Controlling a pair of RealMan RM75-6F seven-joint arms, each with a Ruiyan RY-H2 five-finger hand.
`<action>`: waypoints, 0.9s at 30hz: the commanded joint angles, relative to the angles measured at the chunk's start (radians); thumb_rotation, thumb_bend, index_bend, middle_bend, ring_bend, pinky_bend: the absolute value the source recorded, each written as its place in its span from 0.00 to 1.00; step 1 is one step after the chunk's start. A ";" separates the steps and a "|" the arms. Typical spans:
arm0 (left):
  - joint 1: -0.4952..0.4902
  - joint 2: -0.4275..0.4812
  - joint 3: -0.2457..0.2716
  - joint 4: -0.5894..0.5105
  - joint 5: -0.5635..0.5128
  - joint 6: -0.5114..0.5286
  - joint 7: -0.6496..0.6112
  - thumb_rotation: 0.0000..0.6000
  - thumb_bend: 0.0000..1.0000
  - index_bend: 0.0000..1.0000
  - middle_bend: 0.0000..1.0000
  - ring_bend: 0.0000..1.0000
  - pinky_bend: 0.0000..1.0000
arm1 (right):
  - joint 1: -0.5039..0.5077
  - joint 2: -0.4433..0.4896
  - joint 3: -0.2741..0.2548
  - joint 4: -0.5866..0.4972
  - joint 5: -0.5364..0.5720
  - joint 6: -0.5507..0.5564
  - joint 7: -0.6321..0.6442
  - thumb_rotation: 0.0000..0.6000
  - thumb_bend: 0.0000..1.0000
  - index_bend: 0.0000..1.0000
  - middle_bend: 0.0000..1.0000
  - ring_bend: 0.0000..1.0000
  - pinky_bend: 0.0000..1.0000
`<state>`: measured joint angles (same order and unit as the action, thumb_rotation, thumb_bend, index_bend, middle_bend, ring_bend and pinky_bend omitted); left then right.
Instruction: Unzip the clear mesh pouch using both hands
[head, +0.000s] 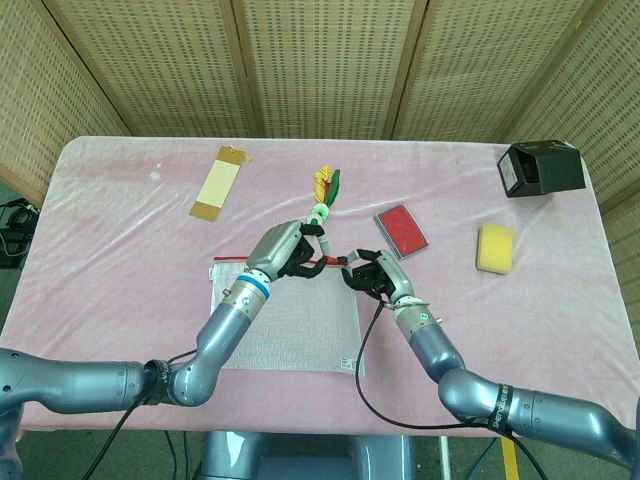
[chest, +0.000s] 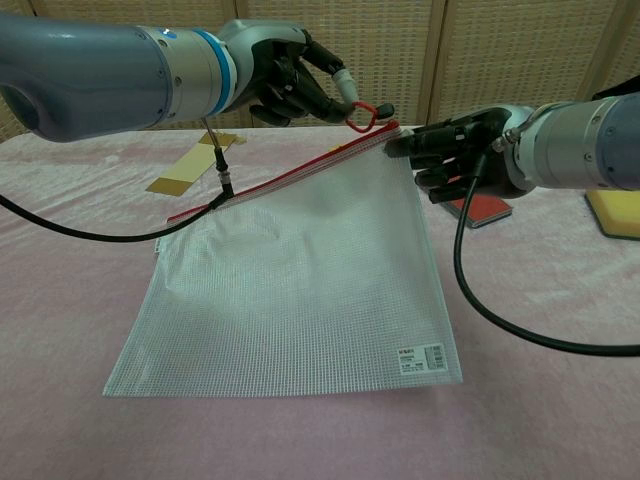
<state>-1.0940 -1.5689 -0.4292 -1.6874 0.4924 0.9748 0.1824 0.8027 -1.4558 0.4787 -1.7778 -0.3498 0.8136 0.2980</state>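
While your two hands share the zip end, the clear mesh pouch (chest: 290, 280) slopes up off the pink worktop (head: 120, 215), near edge resting, top corner raised.
Your right hand (chest: 455, 160) pinches that corner to anchor it; your left hand (chest: 290, 85) grips the red pull loop (chest: 365, 115) to draw the slider back. The corner label (chest: 420, 358) is too small to read.
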 joint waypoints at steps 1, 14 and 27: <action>0.011 0.010 0.001 0.008 -0.007 -0.014 -0.014 1.00 0.70 0.88 0.99 0.93 1.00 | -0.022 0.017 0.018 -0.013 -0.030 -0.015 0.025 1.00 0.87 0.75 0.99 0.88 1.00; 0.031 0.032 0.010 0.036 -0.012 -0.043 -0.032 1.00 0.70 0.88 0.99 0.93 1.00 | -0.082 0.046 0.065 -0.035 -0.138 -0.070 0.128 1.00 0.87 0.76 0.99 0.88 1.00; 0.048 0.048 0.017 0.085 -0.017 -0.062 -0.042 1.00 0.70 0.88 0.99 0.93 1.00 | -0.114 0.090 0.111 -0.037 -0.171 -0.063 0.192 1.00 0.87 0.76 0.99 0.88 1.00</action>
<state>-1.0487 -1.5246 -0.4134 -1.6050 0.4774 0.9158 0.1399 0.6940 -1.3739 0.5821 -1.8138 -0.5190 0.7501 0.4825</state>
